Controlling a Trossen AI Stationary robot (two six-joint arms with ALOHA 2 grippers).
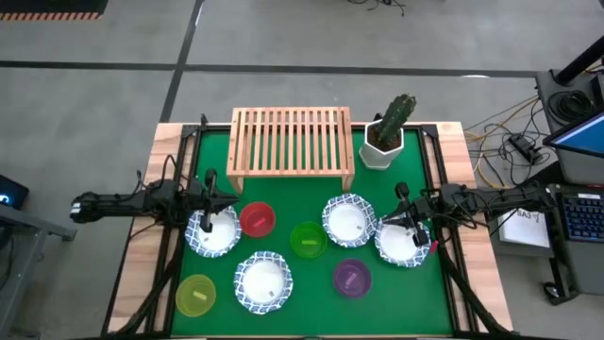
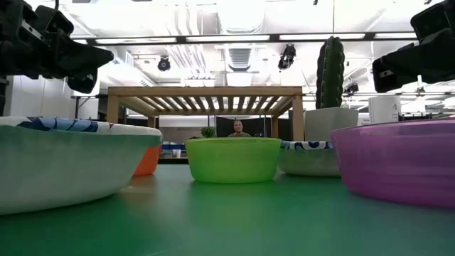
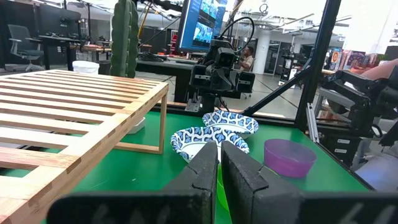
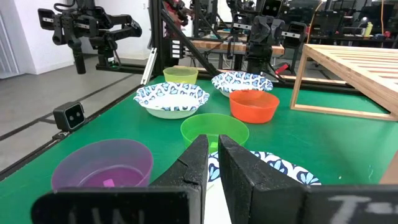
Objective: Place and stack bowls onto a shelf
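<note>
The light-wood shelf [image 1: 292,142] stands on its short legs at the far middle of the green mat. All eight bowls sit on their bases on the mat. White blue-rimmed bowls: [image 1: 213,232], [image 1: 263,281], [image 1: 348,219], [image 1: 402,243]. Plain ones: red [image 1: 257,219], green [image 1: 308,239], purple [image 1: 351,278], yellow-green [image 1: 195,295]. My left gripper [image 1: 215,210] is shut and hangs above the left white bowl. My right gripper [image 1: 408,222] is shut and hangs above the right white bowl [image 4: 273,168]. In the low view both grippers [image 2: 67,57] [image 2: 405,67] are well above the bowls.
A white hexagonal pot with a cactus [image 1: 385,140] stands just right of the shelf. Black frame rails run along the mat's left and right edges. Open green mat lies between the shelf's front and the bowls. A person [image 2: 238,129] shows far behind the table.
</note>
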